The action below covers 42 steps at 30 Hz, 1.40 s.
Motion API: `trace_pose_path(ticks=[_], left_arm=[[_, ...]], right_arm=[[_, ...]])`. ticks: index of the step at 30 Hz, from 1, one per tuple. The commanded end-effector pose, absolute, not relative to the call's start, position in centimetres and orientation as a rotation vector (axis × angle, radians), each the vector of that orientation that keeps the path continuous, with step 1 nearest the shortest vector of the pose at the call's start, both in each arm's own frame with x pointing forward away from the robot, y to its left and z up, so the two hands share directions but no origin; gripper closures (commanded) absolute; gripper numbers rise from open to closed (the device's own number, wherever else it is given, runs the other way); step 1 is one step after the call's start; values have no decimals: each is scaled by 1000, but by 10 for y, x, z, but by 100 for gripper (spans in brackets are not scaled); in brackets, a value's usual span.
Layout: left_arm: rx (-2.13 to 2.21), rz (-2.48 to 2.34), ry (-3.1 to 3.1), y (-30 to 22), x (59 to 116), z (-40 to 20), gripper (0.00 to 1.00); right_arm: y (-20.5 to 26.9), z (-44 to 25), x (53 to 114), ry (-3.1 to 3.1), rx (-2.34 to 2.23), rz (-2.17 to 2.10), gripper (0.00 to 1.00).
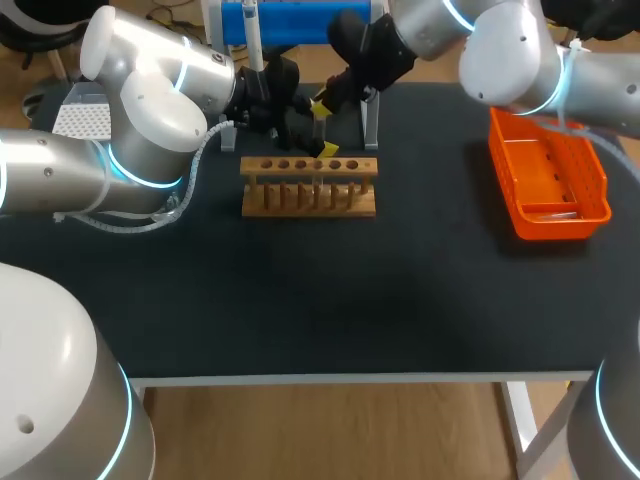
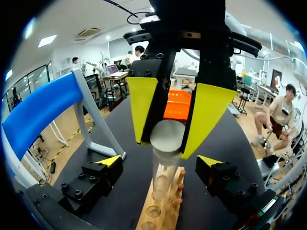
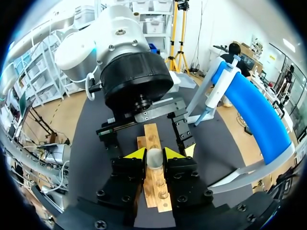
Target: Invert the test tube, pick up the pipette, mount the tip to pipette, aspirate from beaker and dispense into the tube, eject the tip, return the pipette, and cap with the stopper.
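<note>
Your right gripper [image 3: 154, 154] is closed on the pale stopper at the top of the test tube [image 2: 161, 173], with one yellow finger pressing on each side. It is at the tube's mouth end. The rest of the tube points down at the wooden rack [image 1: 309, 187], so its long line runs up and down, with maybe a small lean. The low end is at the rack's holes. I cannot tell if it touches the rack or is in one of the holes.

Your left gripper [image 2: 160, 162] is open. Its two yellow tips sit one on each side of the tube's lower part and do not touch it. Both grippers are very close, but only the right one is closed, on the stopper. If the left one is to take the tube next, I think it only has to close where it is.

The tube is clear glass, thin and smooth, and it looks empty. It could slip if squeezed too softly. From above, the two grippers hide only part of the tube at the back of the bench [image 1: 300, 300].
</note>
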State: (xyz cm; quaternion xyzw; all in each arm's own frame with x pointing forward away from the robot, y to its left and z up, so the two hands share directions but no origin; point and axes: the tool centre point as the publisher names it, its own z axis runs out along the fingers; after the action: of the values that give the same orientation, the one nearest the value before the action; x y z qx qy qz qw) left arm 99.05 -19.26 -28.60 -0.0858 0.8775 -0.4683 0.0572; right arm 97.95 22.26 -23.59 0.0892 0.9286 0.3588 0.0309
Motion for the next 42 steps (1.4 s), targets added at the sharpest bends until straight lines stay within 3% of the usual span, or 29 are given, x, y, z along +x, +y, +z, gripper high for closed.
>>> trace_pose_path(ticks=[1,5,7,8,9,40,41,42], left_arm=[[-259,-1418,2666,-193,992,-286,0],[-259,-1418,2666,-193,992,-286,0],[-259,-1418,2666,-193,992,-286,0],[-259,-1418,2666,-193,992,-286,0],[-259,-1418,2666,-193,992,-286,0],[-259,-1418,2666,-193,992,-286,0],[-259,-1418,2666,-193,992,-286,0],[-259,-1418,2666,-193,992,-286,0]], right_arm=[[222,-240,979,2873,278,1091,100],[221,-243,977,2877,286,1088,100],[221,-243,977,2874,294,1089,53],[221,-244,977,2872,304,1092,2],[221,-244,977,2872,306,1093,0],[197,-207,968,2590,178,1757,0],[197,-206,968,2586,164,1779,4],[197,-205,967,2578,150,1802,55]])
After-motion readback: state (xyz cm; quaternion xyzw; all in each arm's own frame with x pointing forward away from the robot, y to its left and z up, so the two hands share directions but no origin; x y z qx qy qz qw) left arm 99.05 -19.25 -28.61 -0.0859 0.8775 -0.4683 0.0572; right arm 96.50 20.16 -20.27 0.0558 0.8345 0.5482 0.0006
